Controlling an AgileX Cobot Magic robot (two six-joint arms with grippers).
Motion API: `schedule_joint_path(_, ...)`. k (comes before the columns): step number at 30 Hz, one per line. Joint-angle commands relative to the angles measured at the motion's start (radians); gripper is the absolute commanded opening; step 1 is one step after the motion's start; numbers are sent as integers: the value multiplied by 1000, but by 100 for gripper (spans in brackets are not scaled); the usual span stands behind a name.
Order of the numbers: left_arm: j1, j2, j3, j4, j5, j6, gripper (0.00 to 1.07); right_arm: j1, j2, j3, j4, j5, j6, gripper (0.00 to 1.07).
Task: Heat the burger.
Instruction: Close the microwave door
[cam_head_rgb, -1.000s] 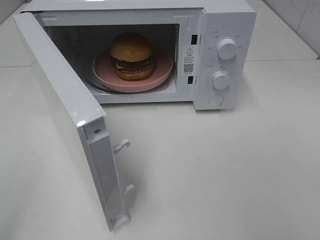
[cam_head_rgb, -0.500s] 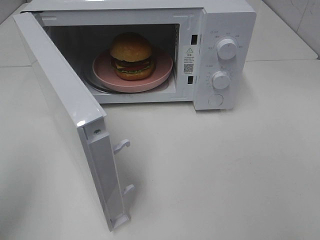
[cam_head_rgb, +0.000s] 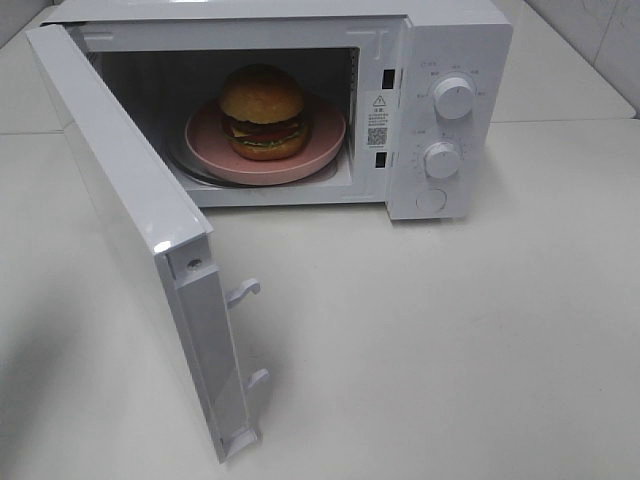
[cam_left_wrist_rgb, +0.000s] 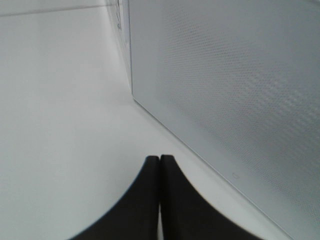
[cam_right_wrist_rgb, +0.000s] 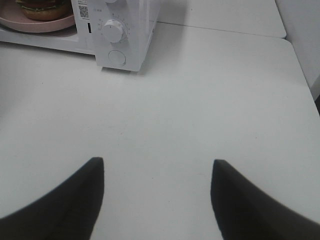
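The burger (cam_head_rgb: 263, 111), with a golden-brown bun, sits on a pink plate (cam_head_rgb: 322, 135) inside the white microwave (cam_head_rgb: 455, 40). The microwave door (cam_head_rgb: 130, 215) stands wide open toward the front left. Neither gripper shows in the exterior high view. In the left wrist view my left gripper (cam_left_wrist_rgb: 160, 161) is shut and empty, close beside the outer face of the door (cam_left_wrist_rgb: 240, 85). In the right wrist view my right gripper (cam_right_wrist_rgb: 157, 167) is open and empty over the table, well away from the microwave (cam_right_wrist_rgb: 125, 30); the burger (cam_right_wrist_rgb: 42, 9) shows at that view's corner.
The microwave has two knobs (cam_head_rgb: 453, 98) (cam_head_rgb: 441, 159) and a round button (cam_head_rgb: 431, 199) on its right panel. The white table (cam_head_rgb: 450, 330) spreads out in front. A tiled wall (cam_head_rgb: 600, 30) rises at the back right.
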Motion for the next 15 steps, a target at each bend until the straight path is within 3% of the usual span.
schedule_joint_path(1,-5,113,-21,-165,-23,140,0,-5,-26,2,-4,-13,-10,60)
schedule_joint_path(2,-5,113,-21,-165,-23,140,0,-5,-26,2,-4,-13,-10,60)
schedule_joint_path(4,-5,166,-49,-254,-14,206,0,-5,-26,2,-4,-13,-10,60)
schedule_joint_path(7,-5,183,-60,-278,-12,229,0,-5,-26,2,-4,-13,-10,60)
schedule_joint_path(9,-5,243,-96,-332,16,280,0,-5,-26,2,-4,-13,-10,60)
schedule_joint_path(15,-25,299,-137,-368,25,315,0,-5,-26,2,-4,-13,-10,60)
